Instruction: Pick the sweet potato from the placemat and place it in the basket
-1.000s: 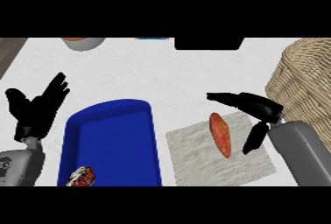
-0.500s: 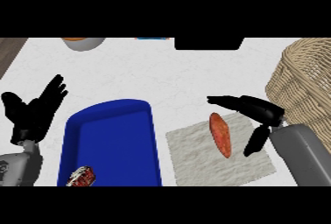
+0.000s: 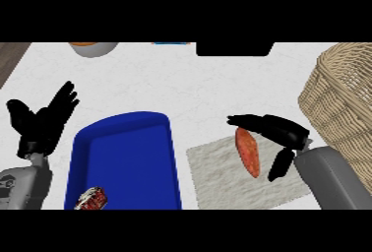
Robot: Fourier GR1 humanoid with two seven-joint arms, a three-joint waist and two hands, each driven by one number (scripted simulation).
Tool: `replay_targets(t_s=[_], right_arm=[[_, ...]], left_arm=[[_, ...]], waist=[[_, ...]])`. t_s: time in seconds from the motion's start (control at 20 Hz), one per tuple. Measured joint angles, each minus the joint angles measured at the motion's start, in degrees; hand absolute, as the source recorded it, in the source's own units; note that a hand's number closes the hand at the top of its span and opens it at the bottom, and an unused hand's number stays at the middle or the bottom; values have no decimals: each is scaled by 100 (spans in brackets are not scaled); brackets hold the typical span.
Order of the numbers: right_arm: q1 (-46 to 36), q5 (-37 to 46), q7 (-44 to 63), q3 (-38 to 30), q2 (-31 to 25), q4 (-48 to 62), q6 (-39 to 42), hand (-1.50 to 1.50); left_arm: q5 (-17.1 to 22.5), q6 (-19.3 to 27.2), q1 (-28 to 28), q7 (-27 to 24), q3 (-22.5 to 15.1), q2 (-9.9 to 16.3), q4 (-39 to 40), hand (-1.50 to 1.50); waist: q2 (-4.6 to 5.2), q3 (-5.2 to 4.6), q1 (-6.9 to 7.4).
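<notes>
- The right hand (image 3: 280, 132) hung just to the right of the sweet potato (image 3: 248, 151), its fingers stretched leftward past the root's upper tip and its thumb pointing down beside the lower half; the hand was spread wide and held nothing, with no finger curled round the root.
- The sweet potato lay lengthwise on the placemat (image 3: 218, 172), near the mat's upper right part, and whether a finger already touched its top end could not be told.
- It looked like a stiff, dense root with a dry, slightly rough skin, so it would likely neither bend nor crush, and it should slip little; its tapered ends offer poor purchase.
- The best hold appeared to be across the thick middle, fingers on the left flank and thumb on the right, so the weight hangs evenly either side.
- The wicker basket (image 3: 341, 93) stood close by at the right, just beyond the hand, so the carry would be short.
- Compared with a second earlier, the right hand had shifted left and down, closing on the root, which itself had not moved.
- The left hand (image 3: 42, 122) rested open at the left edge beside the blue tray (image 3: 127, 147), about where it was before.
</notes>
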Motion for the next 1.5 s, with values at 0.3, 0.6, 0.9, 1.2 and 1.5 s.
replay_targets(t_s=[0.3, 0.6, 0.9, 1.2, 1.5], right_arm=[[16, 589, -269, 327, 128, 110, -357, 150], [16, 990, -526, 338, 260, 258, -640, 150], [30, 1168, 192, 103, 652, 211, -640, 150], [31, 1090, 2760, -1203, 1394, 383, -1448, 150], [-463, 610, 4815, -1826, 1776, 150, -3085, 150]], left_arm=[[-39, 9, 94, 201, -19, -57, -295, 0], [-42, -107, 143, 163, 95, -33, -288, 0], [-97, -118, 47, 122, 149, -36, -167, 0], [-86, -77, 133, 102, 232, -10, -158, 0], [-86, -149, 82, 78, 125, -73, -147, 0]], waist=[[-5, -3, 14], [-31, -20, 18], [-38, -35, -15], [-55, -49, -213], [-30, -5, 48]])
